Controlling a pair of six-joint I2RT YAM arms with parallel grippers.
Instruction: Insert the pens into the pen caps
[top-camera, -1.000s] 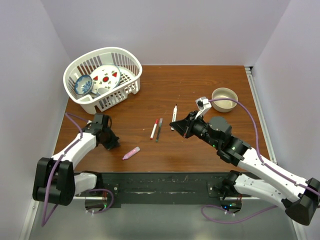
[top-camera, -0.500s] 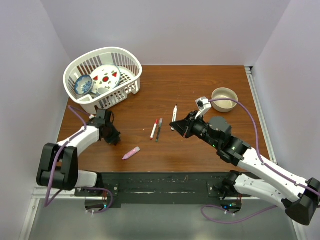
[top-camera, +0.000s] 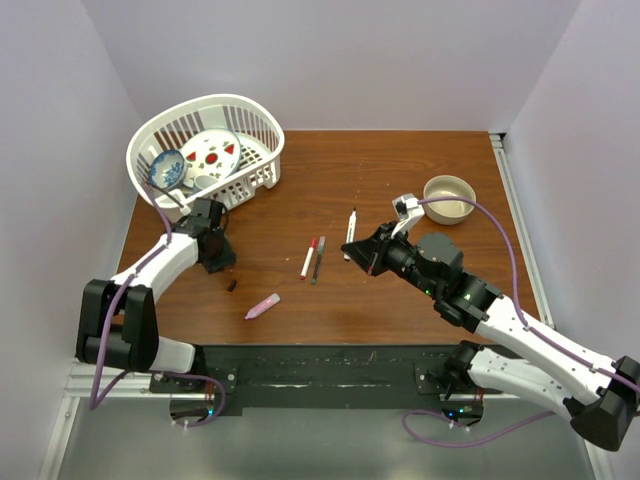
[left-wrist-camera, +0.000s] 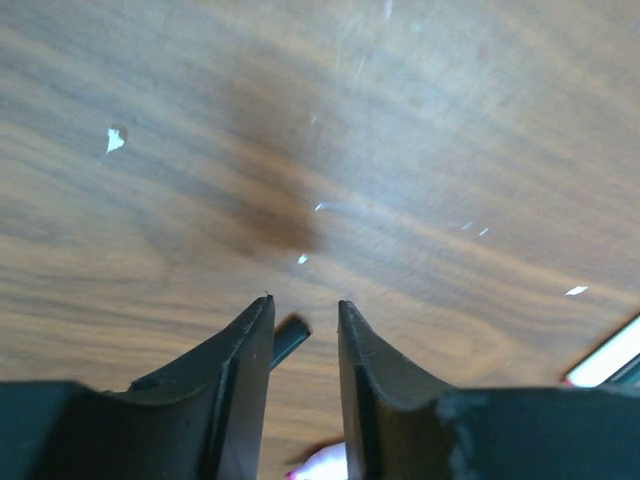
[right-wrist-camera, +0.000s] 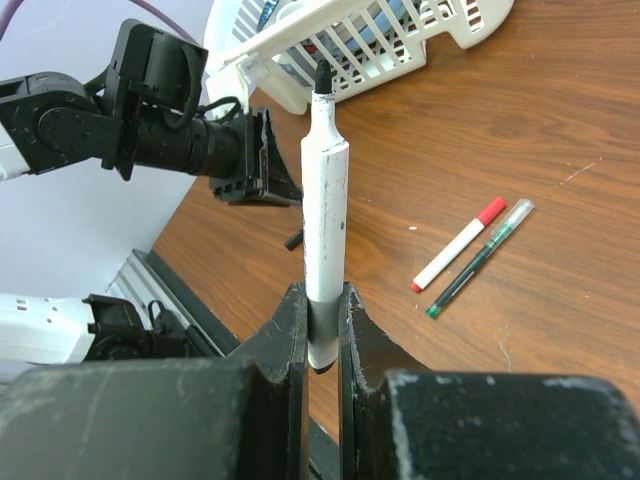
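Pens, four: one white pen, black-tipped, clamped upright in my right gripper; one red-ended pen and one slim dark pen, side by side mid-table; one short pink pen towards the near edge. Loose caps, one: a small dark cap lying just beside my left gripper, jaws parted, holding nothing.
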